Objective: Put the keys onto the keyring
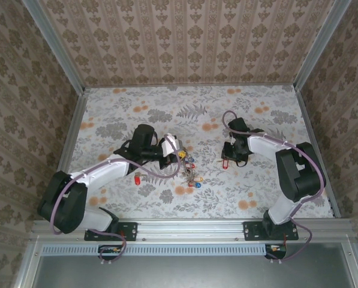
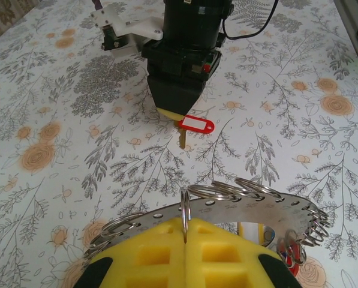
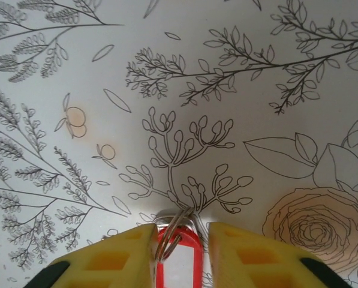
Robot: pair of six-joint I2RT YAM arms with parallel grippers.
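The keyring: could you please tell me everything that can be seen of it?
The keyring is a flat, pale grey plate, metal by its look, curved in an arc. Small holes run along its outer edge, and wire split rings hang through many of them. The left gripper is shut on one of its split rings between yellow fingers. A yellow tag shows just beneath it. From above, it sits near the table's middle.

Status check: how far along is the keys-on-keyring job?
Done: a few coloured keys seem to hang off the keyring. In hand: left tool clamps the keyring; right tool is closing around a red-tagged key, apart from it. Left: that key, plus a red key on the table.
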